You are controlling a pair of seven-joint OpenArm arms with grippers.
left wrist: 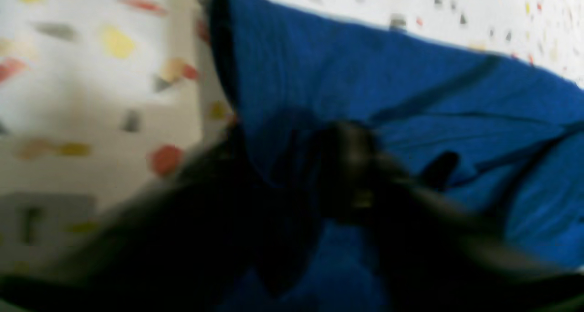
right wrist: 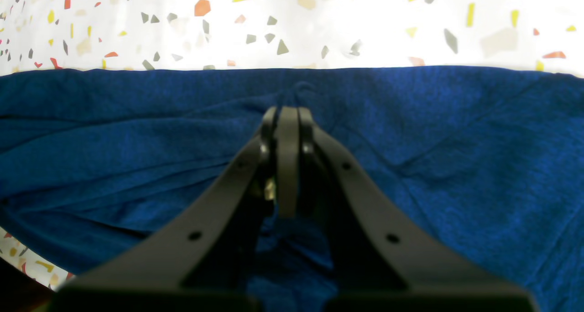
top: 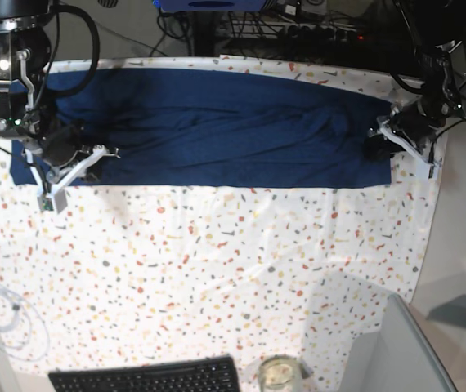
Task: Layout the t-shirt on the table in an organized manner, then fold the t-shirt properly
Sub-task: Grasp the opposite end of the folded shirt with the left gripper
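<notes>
The dark navy t-shirt (top: 217, 131) lies stretched in a long band across the far part of the table (top: 217, 269). My right gripper (top: 68, 155) is at the shirt's left end in the base view. In the right wrist view its fingers (right wrist: 287, 116) are pressed together, empty, above the shirt (right wrist: 456, 143) near the far hem, with the speckled table (right wrist: 319, 29) beyond. My left gripper (top: 376, 149) is at the shirt's right end. The left wrist view is blurred: the gripper (left wrist: 351, 166) is closing on bunched fabric (left wrist: 365, 75) by a shirt corner.
A black keyboard (top: 147, 377) and a glass jar (top: 280, 374) stand at the front edge. A coiled white cable (top: 4, 314) lies at the front left. A grey panel (top: 396, 351) rises at the front right. Cables and equipment stand behind the table.
</notes>
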